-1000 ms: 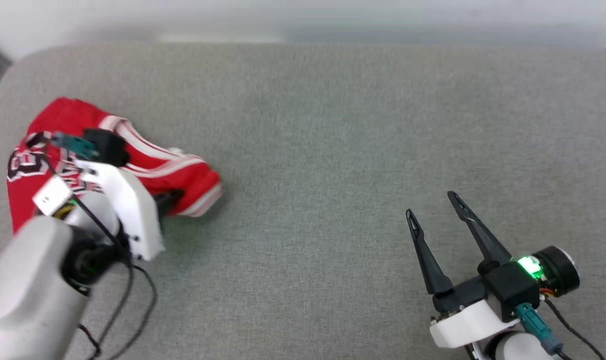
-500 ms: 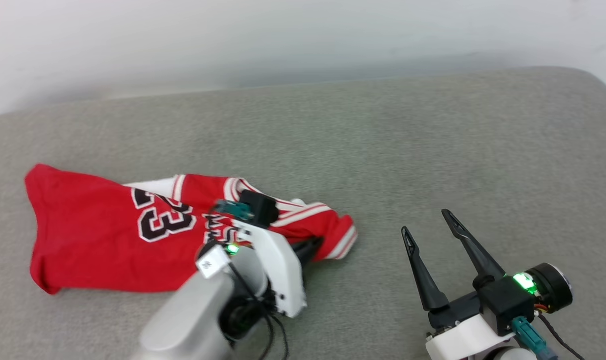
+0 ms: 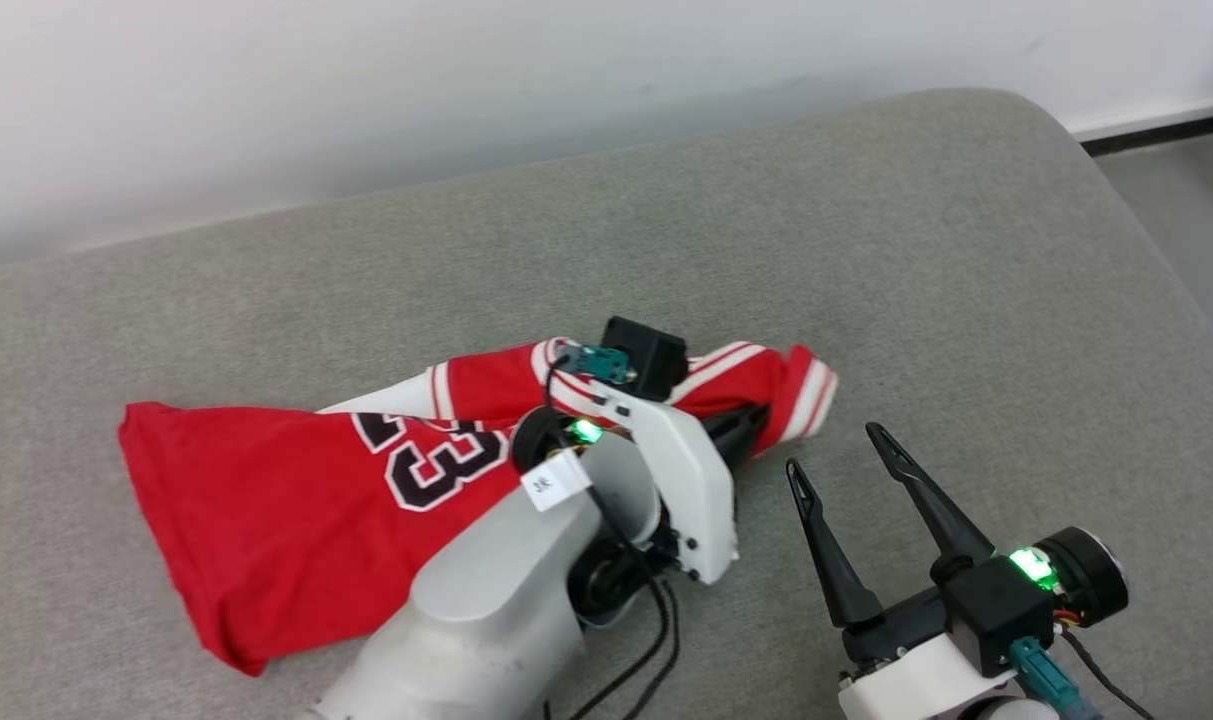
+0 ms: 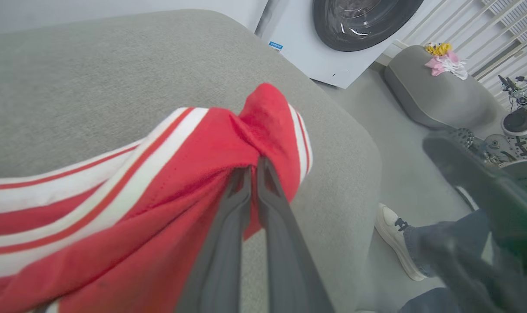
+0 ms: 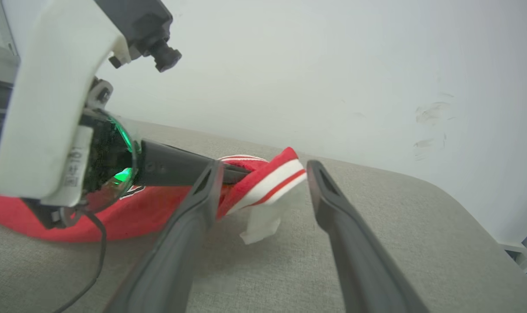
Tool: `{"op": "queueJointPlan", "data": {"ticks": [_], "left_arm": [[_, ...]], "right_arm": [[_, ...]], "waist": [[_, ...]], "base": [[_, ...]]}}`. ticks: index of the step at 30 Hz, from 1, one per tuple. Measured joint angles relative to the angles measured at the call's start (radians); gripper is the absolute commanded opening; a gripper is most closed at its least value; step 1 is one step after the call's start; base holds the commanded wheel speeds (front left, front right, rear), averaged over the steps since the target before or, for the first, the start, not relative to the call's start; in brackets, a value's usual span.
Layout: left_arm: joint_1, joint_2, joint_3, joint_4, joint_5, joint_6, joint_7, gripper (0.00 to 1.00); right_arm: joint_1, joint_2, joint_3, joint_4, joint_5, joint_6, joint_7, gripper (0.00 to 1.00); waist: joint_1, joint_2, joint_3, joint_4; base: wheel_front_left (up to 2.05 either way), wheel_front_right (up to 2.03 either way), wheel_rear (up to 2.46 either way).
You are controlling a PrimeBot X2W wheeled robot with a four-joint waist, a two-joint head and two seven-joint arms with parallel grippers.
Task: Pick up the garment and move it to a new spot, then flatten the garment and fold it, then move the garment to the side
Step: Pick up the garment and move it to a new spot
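Note:
The garment [image 3: 296,500], a red jersey with white-and-red striped trim and a black 23, lies stretched across the grey cushion. My left gripper [image 3: 751,428] is shut on its right end, near a striped sleeve opening. In the left wrist view the two fingers [image 4: 253,165] pinch a bunch of the garment's red cloth [image 4: 193,174], lifted a little off the cushion. My right gripper [image 3: 834,450] stands open just right of that end, nothing between its fingers. In the right wrist view the garment's held striped end [image 5: 267,178] hangs just beyond the open right gripper [image 5: 264,167].
The grey cushion [image 3: 866,250] has a rounded right edge, with floor [image 3: 1186,220] beyond it and a white wall behind. The left wrist view shows a washing machine [image 4: 333,43], a grey pouffe [image 4: 437,100] and a person's shoe [image 4: 393,237] on the floor.
The head view has turned. My left gripper has dragged the garment rightward, close to the right gripper, and the cloth has stretched out. The right gripper has stayed open.

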Motion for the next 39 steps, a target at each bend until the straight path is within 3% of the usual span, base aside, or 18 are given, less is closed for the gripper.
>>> {"op": "queueJointPlan", "data": {"ticks": [2,3,4,9,15,21,25,31,34,39], "left_arm": [[-0.019,-0.004,-0.052,-0.002,-0.028,0.015,-0.021,0.0],[-0.03,-0.005,-0.077,-0.001,-0.033,0.027,-0.037,0.14],[-0.043,-0.004,-0.102,0.003,-0.037,0.036,-0.052,1.0],[-0.064,-0.005,-0.184,0.03,-0.085,0.058,-0.106,1.0],[-0.101,0.003,-0.196,0.115,-0.062,0.047,-0.229,1.0],[-0.11,0.122,-0.155,0.117,-0.006,0.053,-0.351,1.0],[-0.049,0.226,-0.088,0.012,0.059,0.098,-0.365,1.0],[0.197,0.364,0.112,-0.301,0.187,0.189,-0.369,1.0],[0.335,0.397,0.192,-0.426,0.242,0.219,-0.369,1.0],[0.556,0.376,0.339,-0.568,0.281,0.245,-0.369,1.0]], "right_arm": [[-0.003,0.0,0.003,0.001,0.001,0.0,0.0,1.0],[-0.003,0.0,0.003,0.002,0.005,0.0,0.0,1.0],[-0.005,0.0,0.005,0.005,0.008,0.0,0.0,1.0],[-0.011,0.001,-0.003,0.005,0.016,0.0,0.0,1.0],[-0.013,0.001,-0.049,0.004,0.013,0.0,0.0,1.0],[-0.005,0.001,-0.092,0.004,0.01,0.0,0.0,1.0],[0.005,0.001,-0.118,0.005,0.01,0.0,0.0,1.0],[0.02,0.001,-0.137,0.007,0.018,0.0,0.0,1.0],[0.025,0.001,-0.144,0.008,0.021,0.0,0.0,1.0],[0.041,-0.001,-0.151,0.009,0.022,0.0,0.0,1.0]], "waist": [[0.0001,0.0,0.006,-0.008],[0.0001,0.0,0.009,-0.009],[0.0001,0.0,0.011,-0.008],[0.0001,0.0,0.011,0.018],[0.0001,0.0,-0.005,0.083],[0.0001,0.0,-0.04,0.158],[0.0001,-0.0001,-0.067,0.202],[0.0001,0.0,-0.102,0.24],[0.0001,0.0,-0.107,0.244],[0.0001,-0.0001,-0.119,0.245]], "base": [[0.0,0.0,0.0],[0.0,0.0,0.0],[0.0,0.0,0.0],[0.0,0.0,0.0],[0.0,0.0,0.0],[0.0,0.0,0.0],[0.0,0.0,0.0],[0.0,0.0,0.0],[0.0,0.0,0.0],[0.0,0.0,0.0]]}}
